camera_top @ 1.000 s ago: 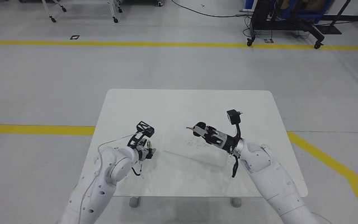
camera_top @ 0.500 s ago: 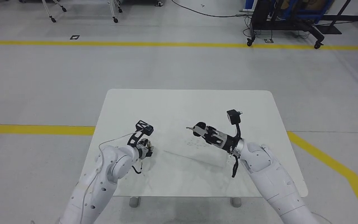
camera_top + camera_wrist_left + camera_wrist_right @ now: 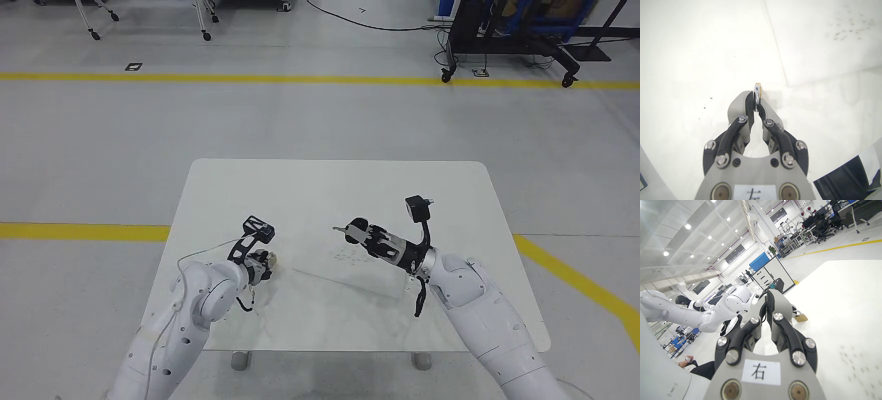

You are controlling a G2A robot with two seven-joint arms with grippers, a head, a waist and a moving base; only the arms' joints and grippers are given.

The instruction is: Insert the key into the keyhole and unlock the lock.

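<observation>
From my console the wide white rectangular table (image 3: 330,180) bears everything, with a thin white scuffed sheet (image 3: 829,56) lying flat on it just beside the work. The left gripper (image 3: 755,103) points down at the tabletop with its jaws pinched nearly together on the silver shackle of the small brass padlock (image 3: 758,91). From the right wrist view the padlock's body looks to rest on the table, though I cannot tell whether it bears weight there. The right gripper (image 3: 768,298) hangs well apart from it, over the sheet, jaws pressed together. A thin pale sliver (image 3: 338,229) juts from its tip in the top view, and I take that for the flat metal key, though it is too small to be sure. My first worry is the hold on the shackle: it is round and slick, and only the pad tips grip it, so I judge the padlock's body could swing or twist once the key pushes on it, and the push would go astray. My second worry is alignment: the two grippers must close a wide gap, and a key tilted in the jaws would likely jam at the mouth or slip back between the pads. My third is turning: torque on the key could rotate the whole padlock instead of the cylinder. As for containers, the only receptacle here is the keyhole. Its face is too small to tell, and with the key well apart from the padlock I judge it holds nothing yet.
</observation>
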